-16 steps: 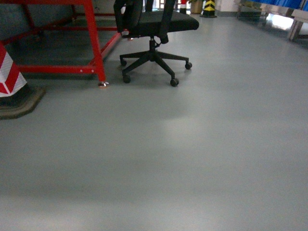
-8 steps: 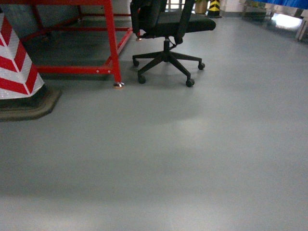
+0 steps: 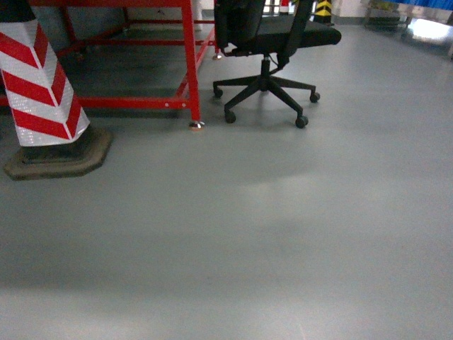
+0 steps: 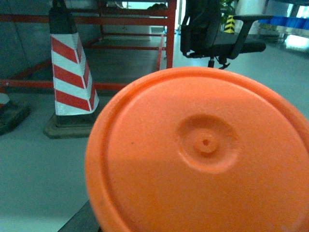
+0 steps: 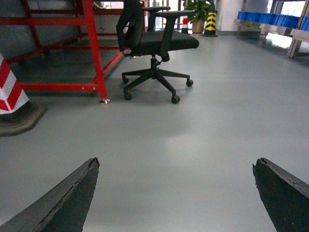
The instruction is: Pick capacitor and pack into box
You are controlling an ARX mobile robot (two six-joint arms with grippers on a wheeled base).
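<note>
— What's your right pincer (image 5: pixel 176 193) doing?
— Spread wide over bare grey floor (image 3: pixel 283 234), gripping nothing.
— The left one?
— Can't tell; an orange round disc (image 4: pixel 203 154) fills its camera.
— Box or capacitor?
— Neither shows. Just a striped cone (image 3: pixel 42 85), red frame (image 3: pixel 190 64), black office chair (image 3: pixel 272 42).

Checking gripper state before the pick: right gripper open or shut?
Open. In the right wrist view the right gripper has its two dark fingers at opposite frame edges, bare grey floor between them, nothing held.

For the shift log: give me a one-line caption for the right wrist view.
Open right claw over bare grey floor, facing a black office chair, red steel frame and striped cone.
</note>
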